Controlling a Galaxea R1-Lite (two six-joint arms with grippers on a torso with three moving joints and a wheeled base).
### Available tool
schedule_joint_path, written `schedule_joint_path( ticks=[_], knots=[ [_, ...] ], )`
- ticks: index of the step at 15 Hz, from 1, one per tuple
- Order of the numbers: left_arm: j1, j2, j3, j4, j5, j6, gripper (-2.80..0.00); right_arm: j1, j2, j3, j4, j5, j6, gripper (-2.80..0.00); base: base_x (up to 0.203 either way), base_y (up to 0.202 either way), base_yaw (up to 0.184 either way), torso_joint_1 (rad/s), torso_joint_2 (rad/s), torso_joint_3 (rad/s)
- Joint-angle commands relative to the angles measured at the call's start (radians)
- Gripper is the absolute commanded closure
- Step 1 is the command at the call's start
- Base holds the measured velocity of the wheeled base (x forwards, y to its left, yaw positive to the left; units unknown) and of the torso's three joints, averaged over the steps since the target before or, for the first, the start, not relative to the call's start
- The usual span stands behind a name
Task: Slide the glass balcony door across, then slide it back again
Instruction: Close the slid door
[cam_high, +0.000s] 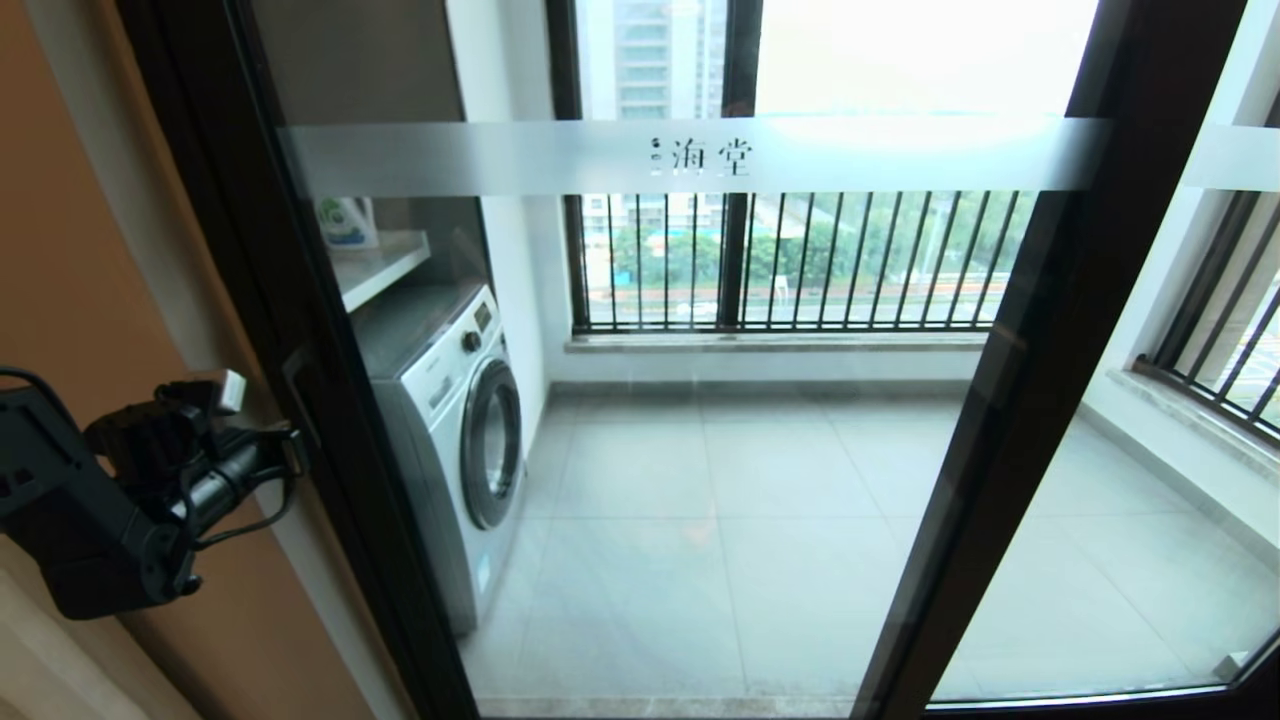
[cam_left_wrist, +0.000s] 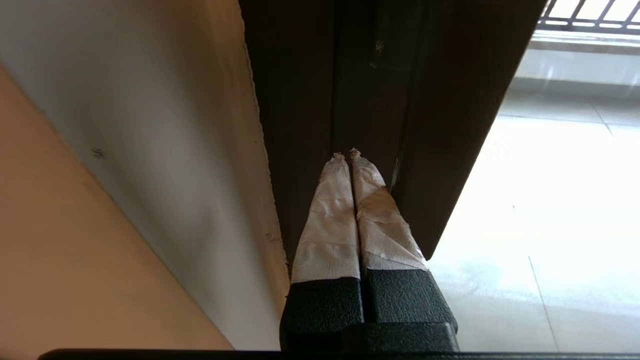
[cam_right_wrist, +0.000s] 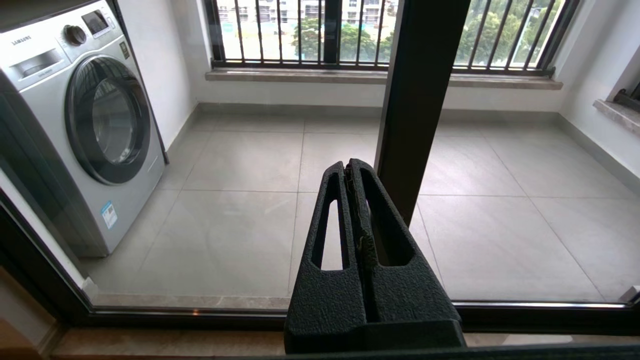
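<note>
One glass balcony door (cam_high: 690, 400), two grippers pressed together.

The door fills the doorway, its left stile at nine o'clock. The left gripper (cam_left_wrist: 348, 155), taped fingertips (cam_left_wrist: 335, 170) together, touches that dark stile. The right gripper (cam_right_wrist: 348, 172) hangs low, holding nothing. One washing machine (cam_high: 450, 440) stands behind the glass at nine o'clock.

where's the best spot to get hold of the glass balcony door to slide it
Probably the small dark handle on the glass balcony door's left stile, since the glass and flat frame offer nothing to grip. Come from the room side, where the left gripper already sits, jaws shut, tips against the dark frame. The right gripper is shut too, held back from the glass.
</note>
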Motion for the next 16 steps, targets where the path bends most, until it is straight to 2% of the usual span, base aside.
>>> schedule_joint_path(
  ticks=[1,4,8,16],
  knots=[
    [-0.028,0.001,-0.001,-0.009,-0.008,0.0,0.0,0.0,0.001,0.012,-0.001,0.0,-0.001,0.0,0.0,0.0,0.0,0.0,0.0,0.0],
    [-0.061,-0.008,-0.001,-0.009,0.025,-0.003,0.0,0.0,0.001,0.012,-0.001,0.0,-0.001,0.0,0.0,0.0,0.0,0.0,0.0,0.0],
    [-0.09,-0.015,-0.005,-0.007,0.034,-0.003,0.0,0.0,0.001,0.012,-0.001,0.0,-0.001,0.0,0.0,0.0,0.0,0.0,0.0,0.0],
    [-0.098,-0.064,-0.019,0.005,0.035,-0.003,0.0,0.0,0.001,0.012,-0.001,0.0,-0.001,0.0,0.0,0.0,0.0,0.0,0.0,0.0]
  ],
)
